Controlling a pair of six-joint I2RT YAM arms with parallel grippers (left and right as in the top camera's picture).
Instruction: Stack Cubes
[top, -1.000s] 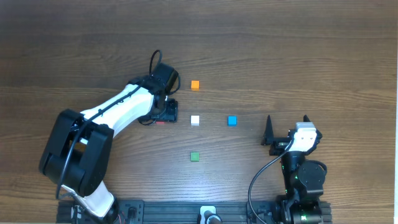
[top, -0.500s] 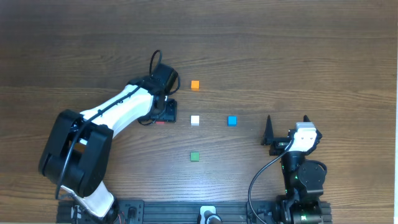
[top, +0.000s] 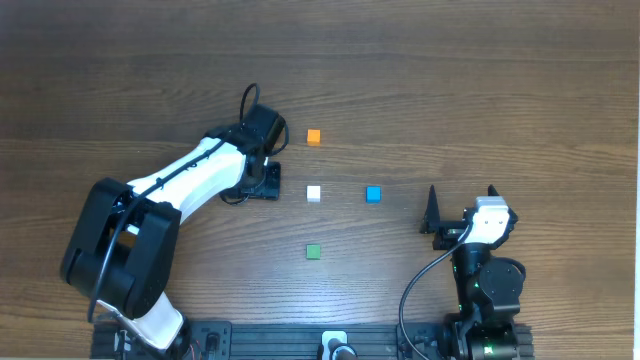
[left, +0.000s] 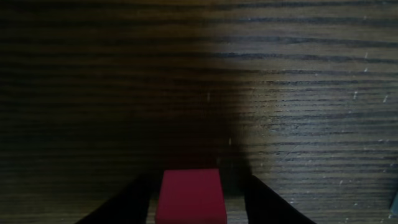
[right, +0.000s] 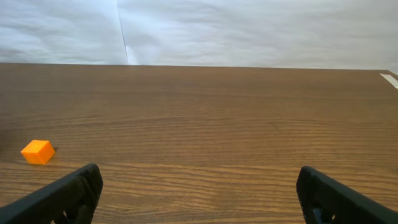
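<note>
The left pincer (top: 265, 182) sits low over the worktop (top: 480, 90), at 9 o'clock from the white cube (top: 314, 193) and just beside it. In its wrist view the red cube (left: 190, 196) lies on the wood between the two fingers (left: 132, 202). A dark gap shows on each side of the cube, so the pincer is parted around it and not gripping it.

Around the white cube, the orange cube (top: 314, 136) lies at 12 o'clock, the blue cube (top: 373, 193) at 3 o'clock and the green cube (top: 313, 252) at 6 o'clock, none of them touching.

The right pincer (top: 461, 192) stands at 4 o'clock from the blue cube, well apart from it. Its fingers are spread wide and hold nothing. Its wrist view has the orange cube far off toward 10 o'clock.
</note>
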